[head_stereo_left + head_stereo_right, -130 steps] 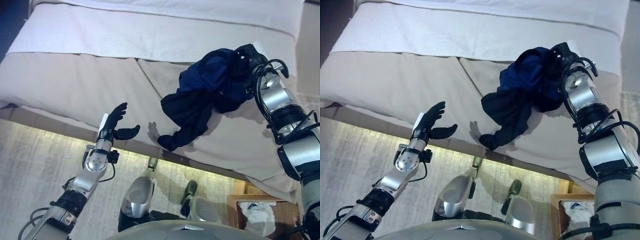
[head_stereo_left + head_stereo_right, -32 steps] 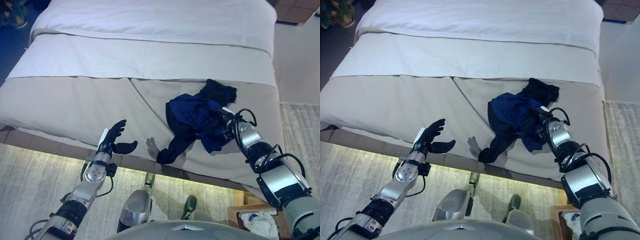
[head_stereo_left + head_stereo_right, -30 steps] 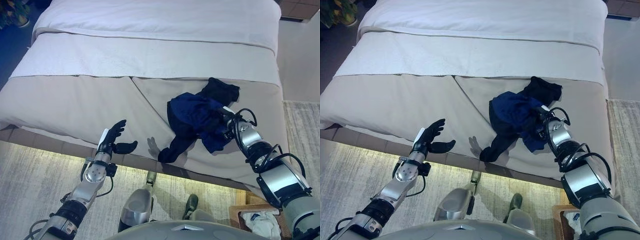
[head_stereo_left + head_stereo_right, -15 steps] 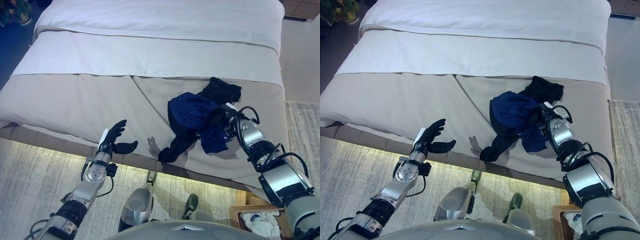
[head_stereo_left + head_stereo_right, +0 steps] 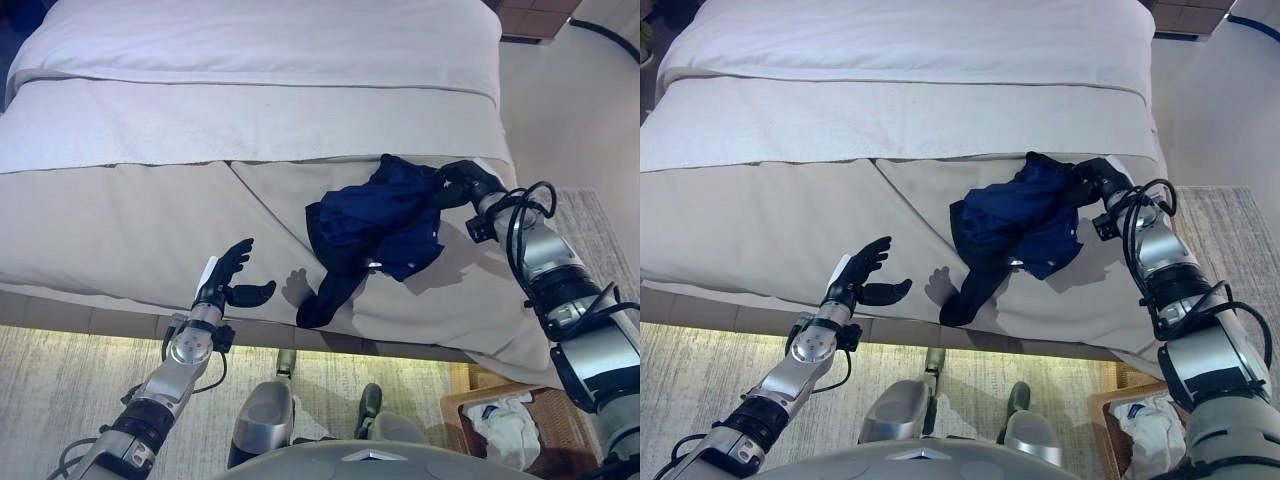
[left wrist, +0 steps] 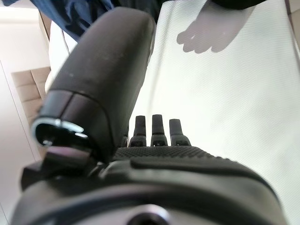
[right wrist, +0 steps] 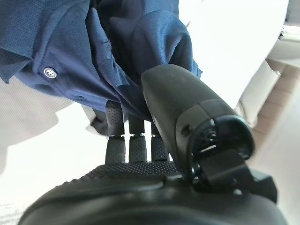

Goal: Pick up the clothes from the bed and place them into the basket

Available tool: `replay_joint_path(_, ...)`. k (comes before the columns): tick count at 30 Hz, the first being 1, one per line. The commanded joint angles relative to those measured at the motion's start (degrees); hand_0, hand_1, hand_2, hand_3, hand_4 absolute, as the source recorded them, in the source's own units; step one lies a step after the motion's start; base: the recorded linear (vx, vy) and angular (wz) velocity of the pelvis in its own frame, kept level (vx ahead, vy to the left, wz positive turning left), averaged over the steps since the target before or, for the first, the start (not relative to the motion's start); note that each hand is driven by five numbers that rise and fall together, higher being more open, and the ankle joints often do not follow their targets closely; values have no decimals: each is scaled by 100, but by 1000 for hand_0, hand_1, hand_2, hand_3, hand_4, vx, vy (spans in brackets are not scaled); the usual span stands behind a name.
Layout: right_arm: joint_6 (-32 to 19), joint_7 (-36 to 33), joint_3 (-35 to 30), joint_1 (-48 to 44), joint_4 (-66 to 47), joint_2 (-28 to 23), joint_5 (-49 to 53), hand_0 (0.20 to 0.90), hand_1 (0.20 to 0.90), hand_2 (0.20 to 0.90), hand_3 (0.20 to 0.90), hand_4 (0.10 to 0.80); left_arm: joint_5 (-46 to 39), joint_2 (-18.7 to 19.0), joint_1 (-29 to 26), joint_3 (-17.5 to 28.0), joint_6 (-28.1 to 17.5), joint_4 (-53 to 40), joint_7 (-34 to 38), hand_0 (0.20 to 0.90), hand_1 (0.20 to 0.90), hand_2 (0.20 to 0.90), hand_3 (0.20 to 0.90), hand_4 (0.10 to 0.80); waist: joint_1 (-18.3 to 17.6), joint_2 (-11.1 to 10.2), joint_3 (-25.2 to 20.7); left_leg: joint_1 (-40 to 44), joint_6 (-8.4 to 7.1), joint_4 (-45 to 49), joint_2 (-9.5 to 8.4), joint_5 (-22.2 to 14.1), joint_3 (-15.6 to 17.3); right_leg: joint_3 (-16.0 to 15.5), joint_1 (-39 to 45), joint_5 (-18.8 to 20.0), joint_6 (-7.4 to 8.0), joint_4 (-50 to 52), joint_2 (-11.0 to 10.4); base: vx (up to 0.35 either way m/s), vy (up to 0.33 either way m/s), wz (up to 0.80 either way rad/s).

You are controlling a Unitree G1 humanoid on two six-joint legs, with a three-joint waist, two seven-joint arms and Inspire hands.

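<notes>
Right hand (image 5: 462, 180) first: clenched on the navy clothes (image 5: 375, 225), thumb pressed over the fabric and fingers tucked beneath it, as seen from the right wrist.

Then by size:

Across the bed (image 5: 150, 200), no other garment to be seen. Just the beige cover near and the white sheet far.

On the right half of that cover, the bundle trails from the grip down toward the near edge, with one dark sleeve or leg ending just at it. Now lies mostly draped on the mattress, against a clear lift off the bed a few seconds back, and hangs from a grip placed farther and more to the right than a second ago. Part of that shift probably belongs to the camera, since the whole bed has slid in view too.

On the floor at near right, past the bed's corner, the basket (image 5: 458, 405), already holding a pale cloth (image 5: 500, 425).

At near left, the left hand (image 5: 232, 280): fingers released and straight, holding nothing, poised over the bed's near edge roughly as before.

For the task: pick secured, placing not yet done. Judging by the trailing end, needs a higher lift before the swing near and right to the basket, or risks dragging and snagging on the edge.
</notes>
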Motion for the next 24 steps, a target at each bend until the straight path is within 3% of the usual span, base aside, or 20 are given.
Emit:
replay_joint_path(1,-357,-193,-47,-672,-238,-591,218,300,300,300,200,100,269,104,-118,51,-660,-38,60,900,900,900,900,800,-30,-158,-905,474,116,222,2,-1061,13,346,-433,244,-55,459,-34,5,5,-5)
replay_joint_path(11,-436,-526,-358,-953,-511,-1149,583,300,300,300,200,100,275,105,-55,24,-752,218,27,900,900,900,900,800,-236,-201,-1040,604,57,172,65,-1103,213,472,-364,269,-43,336,15,-10,10,-8)
replay_joint_path(24,-167,-962,-833,-1179,-686,-2473,1148,300,300,300,200,100,343,47,-192,-162,-799,599,7,900,900,900,900,800,-862,-306,-1172,694,-29,130,180,-1117,695,978,-527,490,11,112,170,-29,11,-20)
